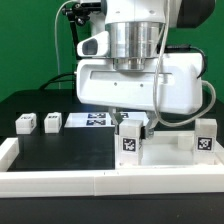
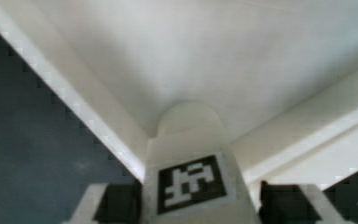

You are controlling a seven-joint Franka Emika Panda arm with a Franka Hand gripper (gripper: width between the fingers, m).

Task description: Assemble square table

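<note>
1. Between the fingers of the claw [image 2: 194, 203] a tagged leg [image 2: 194, 180] is closely flanked — whether the pads press it cannot be told.
2. The leg's long axis is seen upright, directly under the claw, on the tabletop [image 1: 170, 156] near its corner toward the exterior view's left.
3. The tabletop is laid flat on the counter [image 1: 60, 150] — a release and a move upward are judged likely.

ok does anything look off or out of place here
Nothing stands out. The tabletop lies flat with two legs standing on it: one leg inside the open gripper, a second leg further to the exterior view's right. Two loose legs sit on the table at that view's left. Nothing looks broken.
</note>
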